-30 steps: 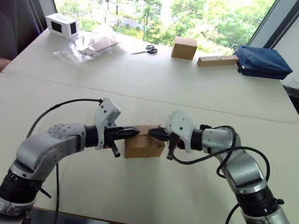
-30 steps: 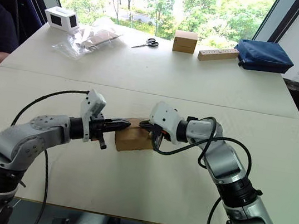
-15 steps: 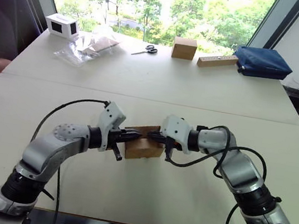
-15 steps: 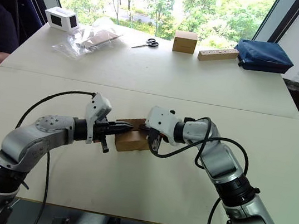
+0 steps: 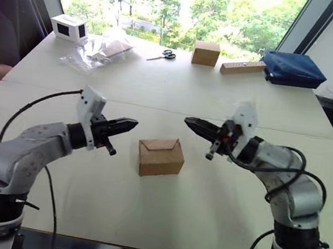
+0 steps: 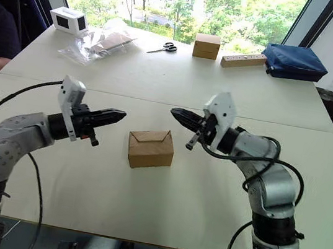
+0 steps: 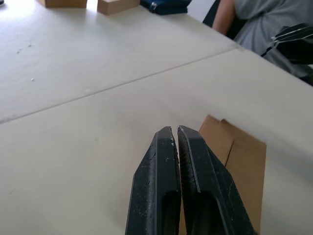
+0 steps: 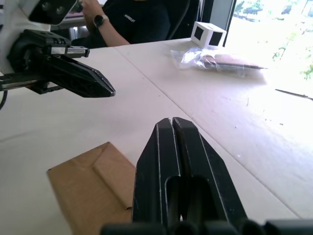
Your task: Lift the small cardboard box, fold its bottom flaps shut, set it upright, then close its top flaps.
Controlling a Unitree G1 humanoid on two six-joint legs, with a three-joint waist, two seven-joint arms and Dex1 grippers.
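The small cardboard box (image 5: 160, 156) stands upright on the white table (image 5: 178, 89), near its front middle, with its top flaps (image 5: 159, 145) folded flat and meeting in a seam. The bottom flaps are hidden under the box. My left gripper (image 5: 133, 122) hovers shut to the left of the box, a hand's width away and a little above it. To the right of the box my right gripper (image 5: 187, 121) hangs shut at a similar distance and height. Neither touches the box. The wrist views show the box (image 7: 234, 156) (image 8: 93, 183) beyond each pair of shut fingers.
At the table's far side lie a brown cube-shaped box (image 5: 205, 53), a wooden block (image 5: 242, 67), a blue bag (image 5: 291, 68), scissors (image 5: 164, 54), a plastic bag (image 5: 97, 53) and a white box (image 5: 68, 28). People sit at the left and right edges.
Both grippers have drawn back from the box, the left one leftward, the right one rightward and up. The box now stands alone with its top flaps flat.
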